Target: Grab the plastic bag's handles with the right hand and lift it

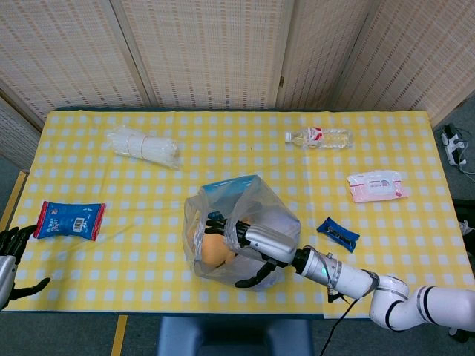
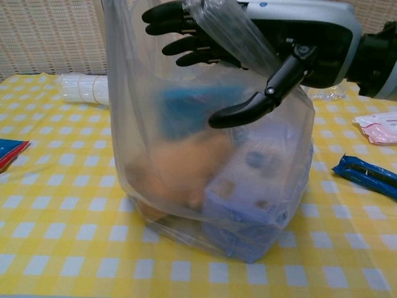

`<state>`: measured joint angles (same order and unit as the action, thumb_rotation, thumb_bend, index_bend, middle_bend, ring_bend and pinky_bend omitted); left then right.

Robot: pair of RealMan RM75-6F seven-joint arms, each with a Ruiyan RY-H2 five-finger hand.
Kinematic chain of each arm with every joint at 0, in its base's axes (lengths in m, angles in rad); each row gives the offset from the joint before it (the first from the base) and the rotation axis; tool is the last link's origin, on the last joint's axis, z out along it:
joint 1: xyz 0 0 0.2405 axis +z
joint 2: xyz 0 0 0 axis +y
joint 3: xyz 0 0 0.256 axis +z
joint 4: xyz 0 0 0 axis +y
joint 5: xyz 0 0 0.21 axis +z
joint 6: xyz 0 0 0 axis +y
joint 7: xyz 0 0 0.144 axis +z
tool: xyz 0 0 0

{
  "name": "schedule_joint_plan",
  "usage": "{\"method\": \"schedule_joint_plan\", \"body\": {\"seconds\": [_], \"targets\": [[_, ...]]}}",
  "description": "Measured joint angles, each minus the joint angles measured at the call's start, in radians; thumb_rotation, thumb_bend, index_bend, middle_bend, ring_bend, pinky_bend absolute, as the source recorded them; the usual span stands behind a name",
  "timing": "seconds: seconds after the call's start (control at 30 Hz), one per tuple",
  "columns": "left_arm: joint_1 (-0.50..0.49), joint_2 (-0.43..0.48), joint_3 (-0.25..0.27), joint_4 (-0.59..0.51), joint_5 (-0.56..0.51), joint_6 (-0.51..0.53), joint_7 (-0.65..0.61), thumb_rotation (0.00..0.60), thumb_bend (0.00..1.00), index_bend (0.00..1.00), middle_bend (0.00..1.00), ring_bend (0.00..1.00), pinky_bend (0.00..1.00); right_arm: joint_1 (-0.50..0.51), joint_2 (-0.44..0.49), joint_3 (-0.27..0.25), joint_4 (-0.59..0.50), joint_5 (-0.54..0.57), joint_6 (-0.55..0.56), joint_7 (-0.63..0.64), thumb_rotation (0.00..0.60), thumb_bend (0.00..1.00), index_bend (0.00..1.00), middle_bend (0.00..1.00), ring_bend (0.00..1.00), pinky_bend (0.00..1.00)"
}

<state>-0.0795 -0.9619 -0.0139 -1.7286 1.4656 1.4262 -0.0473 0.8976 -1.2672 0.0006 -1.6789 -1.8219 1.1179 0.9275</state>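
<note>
The translucent plastic bag (image 2: 205, 155) stands upright near the front edge of the surface (image 1: 148, 193), its base resting on the yellow-and-white checked cloth. Inside it show an orange rounded item (image 2: 186, 164), a pale blue patterned box (image 2: 248, 186) and a blue packet (image 2: 195, 108).

The right hand (image 2: 260, 56) is at the bag's upper part; its dark fingers (image 2: 170, 28) reach into the mouth and the thumb lies outside the film, with a strip of plastic draped across the palm. The fingers are spread and do not clamp the handles.

The left hand (image 1: 11, 256) hangs at the surface's left front corner, fingers apart, holding nothing.

Around the bag: one blue snack packet with red ends (image 1: 70, 220) to the left, one dark blue wrapper (image 1: 338, 234) just to the right, one pink wet-wipe pack (image 1: 377, 185) farther right.

Farther back lie one bundle of clear cups (image 1: 141, 146) and one clear water bottle on its side (image 1: 319, 138).

Woven folding screens (image 1: 223, 52) stand behind.
</note>
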Motion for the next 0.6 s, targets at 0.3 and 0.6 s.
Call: {"method": "schedule_joint_plan", "body": {"seconds": [0.3,0.6], "targets": [[0.002,0.002,0.002,0.000,0.008,0.004,-0.006,0.600,0.19,0.04,0.13,0.06,0.00,0.024,-0.025,0.011,0.010,0.001,0.001,-0.014,0.600,0.21,0.00,0.00,0.00,0.00],[0.006,0.003,0.003,-0.001,0.011,0.010,-0.005,0.600,0.19,0.04,0.13,0.06,0.00,0.072,-0.070,0.052,0.033,0.043,-0.044,-0.050,0.600,0.21,0.00,0.00,0.00,0.00]]}}
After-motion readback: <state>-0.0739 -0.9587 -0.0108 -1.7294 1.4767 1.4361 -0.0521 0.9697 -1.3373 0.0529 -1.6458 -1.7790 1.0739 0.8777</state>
